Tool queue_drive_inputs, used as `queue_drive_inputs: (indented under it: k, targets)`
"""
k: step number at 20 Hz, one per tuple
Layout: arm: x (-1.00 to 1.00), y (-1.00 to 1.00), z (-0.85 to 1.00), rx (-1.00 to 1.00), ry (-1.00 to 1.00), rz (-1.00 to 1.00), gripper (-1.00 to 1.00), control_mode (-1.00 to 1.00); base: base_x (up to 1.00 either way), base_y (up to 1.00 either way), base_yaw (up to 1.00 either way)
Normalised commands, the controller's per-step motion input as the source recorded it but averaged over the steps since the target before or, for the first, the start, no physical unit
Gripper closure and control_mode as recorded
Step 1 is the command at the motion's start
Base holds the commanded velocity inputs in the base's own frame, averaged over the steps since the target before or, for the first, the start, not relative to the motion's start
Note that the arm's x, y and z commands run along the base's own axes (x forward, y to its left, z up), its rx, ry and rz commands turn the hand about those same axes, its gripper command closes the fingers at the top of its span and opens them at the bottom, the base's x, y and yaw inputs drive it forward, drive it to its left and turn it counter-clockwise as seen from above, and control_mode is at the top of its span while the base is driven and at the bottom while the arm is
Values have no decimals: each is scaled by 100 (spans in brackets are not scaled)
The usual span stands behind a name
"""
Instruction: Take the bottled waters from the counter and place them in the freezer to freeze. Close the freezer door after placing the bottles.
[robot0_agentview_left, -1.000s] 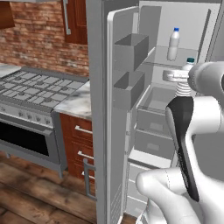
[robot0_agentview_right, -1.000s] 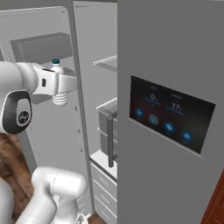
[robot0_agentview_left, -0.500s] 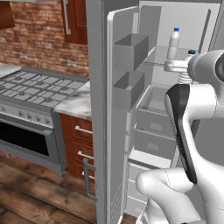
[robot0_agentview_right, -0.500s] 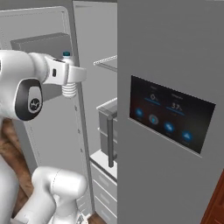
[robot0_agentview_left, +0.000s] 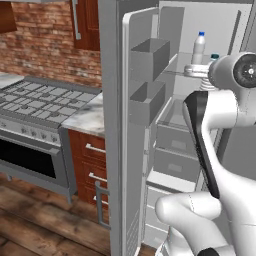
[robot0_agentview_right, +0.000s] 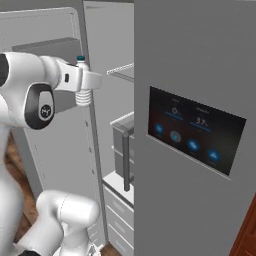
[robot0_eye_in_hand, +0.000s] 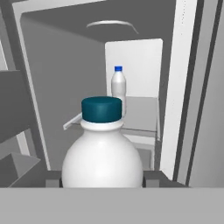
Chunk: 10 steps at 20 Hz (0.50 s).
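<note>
A white robot arm carries a bottled water (robot0_eye_in_hand: 102, 153) toward the open freezer (robot0_agentview_left: 200, 125), its gripper (robot0_eye_in_hand: 101, 183) clamped just below the bottle's cap with the fingers (robot0_eye_in_hand: 151, 178) pressed against either side. A 2nd bottle (robot0_eye_in_hand: 118, 89) stands upright toward the front of the upper shelf (robot0_eye_in_hand: 140, 116), well apart from the one in transit. To finish this step cleanly, the arm would likely do best to bring the held bottle in above the shelf edge, keep it upright, and set it down beside the standing bottle without knocking it, releasing only once the base rests flat. The held bottle is slim and rounded, pale and nearly opaque in the hand view, topped with a dark teal cap (robot0_eye_in_hand: 101, 109); the shelved one is slimmer-looking at this distance, with a small blue cap. The freezer door (robot0_agentview_left: 125, 150) hangs wide open to the left, its boxy bins (robot0_agentview_left: 149, 60) facing the compartment, beside the marble surface (robot0_agentview_left: 87, 115) and gas stove (robot0_agentview_left: 35, 100); it remains to be closed once both bottles are inside.
</note>
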Motion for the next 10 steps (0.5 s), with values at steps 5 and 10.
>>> queue_drive_inputs:
  k: [5,10]
  targets:
    - [47,-2,0,1,5,-1,100,-100,0,0,0]
    - [49,-13,0,0,3,-1,100,-100,0,0,0]
